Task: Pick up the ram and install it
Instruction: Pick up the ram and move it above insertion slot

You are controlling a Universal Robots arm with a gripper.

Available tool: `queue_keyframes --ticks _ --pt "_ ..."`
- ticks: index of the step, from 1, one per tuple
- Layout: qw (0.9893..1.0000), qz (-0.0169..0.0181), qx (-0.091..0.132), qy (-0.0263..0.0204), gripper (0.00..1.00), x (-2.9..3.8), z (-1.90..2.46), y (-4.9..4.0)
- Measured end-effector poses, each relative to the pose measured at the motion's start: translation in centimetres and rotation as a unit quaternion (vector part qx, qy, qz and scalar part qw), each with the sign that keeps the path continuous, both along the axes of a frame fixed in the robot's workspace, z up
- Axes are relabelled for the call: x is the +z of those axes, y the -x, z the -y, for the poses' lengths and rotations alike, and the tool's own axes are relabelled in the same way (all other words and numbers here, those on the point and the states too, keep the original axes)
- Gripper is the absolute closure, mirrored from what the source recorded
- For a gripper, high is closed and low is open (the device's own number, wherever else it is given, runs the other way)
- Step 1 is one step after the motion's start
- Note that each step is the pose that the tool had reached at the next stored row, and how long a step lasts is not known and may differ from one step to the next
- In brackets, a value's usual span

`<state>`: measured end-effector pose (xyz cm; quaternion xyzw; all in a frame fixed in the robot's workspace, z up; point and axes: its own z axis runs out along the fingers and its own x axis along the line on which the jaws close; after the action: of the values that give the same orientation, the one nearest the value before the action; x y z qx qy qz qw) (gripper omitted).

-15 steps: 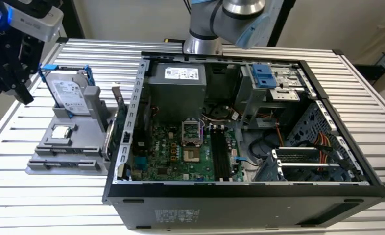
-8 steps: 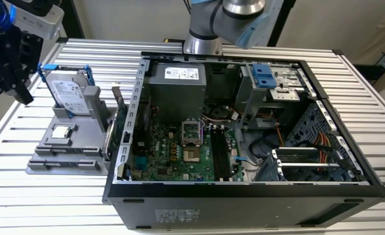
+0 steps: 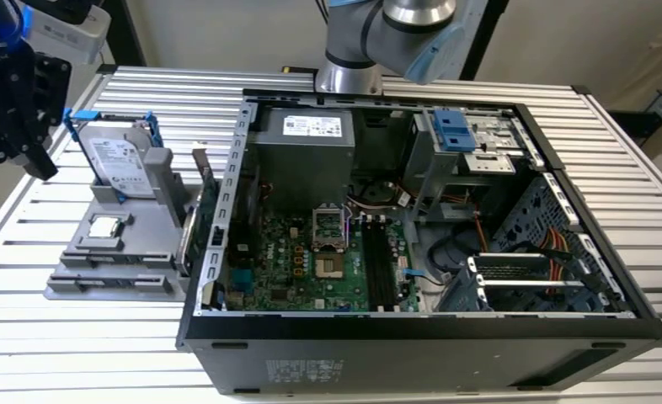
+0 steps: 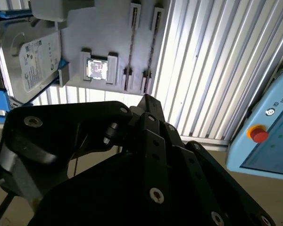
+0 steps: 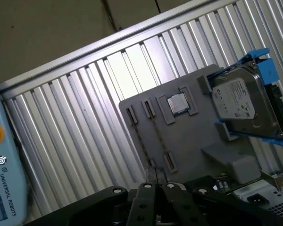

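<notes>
Grey fixture tray (image 5: 193, 141) is being looked down on over the gripper (image 5: 155, 173), and the ram (image 5: 142, 140) is judged to be the thin dark strip set on edge in one of the tray's long grooves, just beside the square chip (image 5: 178, 104) and near the hard drive (image 5: 243, 101); no lift is begun. The claw is drawn narrow, its tips brought together with nothing seen between them, and it is held apart from the tray, touching nothing; in the exterior view the gripper (image 3: 17, 126) is seen high at that view's left, beside the hard drive, while the long black slots (image 3: 378, 265) on the motherboard inside the open case (image 3: 421, 324) are seen bare. Pick-up and seating are thus both judged undone. Edge-on, the ram's colour and full length cannot be made out; whether the neighbouring groove holds a second stick cannot be told; the arm's upper part is cut off by the exterior view's top edge.
</notes>
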<state>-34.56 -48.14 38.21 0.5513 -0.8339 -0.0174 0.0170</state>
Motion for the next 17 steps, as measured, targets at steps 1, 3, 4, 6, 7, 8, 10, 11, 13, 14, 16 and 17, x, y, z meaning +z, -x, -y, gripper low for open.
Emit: queue_keyframes --ticks 1,3,4,6,7,8,10,11,13,14,16,17 --pt "1.0 0.0 0.007 0.0 1.0 0.0 0.0 0.0" --pt "0.9998 0.0 0.021 0.0 1.0 0.0 0.0 0.0" --pt "0.9996 0.0 0.029 0.0 1.0 0.0 0.0 0.0" --pt "0.9989 0.0 0.046 0.0 1.0 0.0 0.0 0.0" --pt "0.9985 0.0 0.055 0.0 1.0 0.0 0.0 0.0" --pt "0.998 0.0 0.064 0.0 1.0 0.0 0.0 0.0" --pt "0.9967 0.0 0.081 0.0 1.0 0.0 0.0 0.0" --pt "0.9959 0.0 0.09 0.0 1.0 0.0 0.0 0.0" --pt "0.9941 0.0 0.109 0.0 1.0 0.0 0.0 0.0" --pt "0.993 0.0 0.118 0.0 1.0 0.0 0.0 0.0" --pt "0.9908 0.0 0.135 0.0 1.0 0.0 0.0 0.0" --pt "0.9896 0.0 0.144 0.0 1.0 0.0 0.0 0.0"
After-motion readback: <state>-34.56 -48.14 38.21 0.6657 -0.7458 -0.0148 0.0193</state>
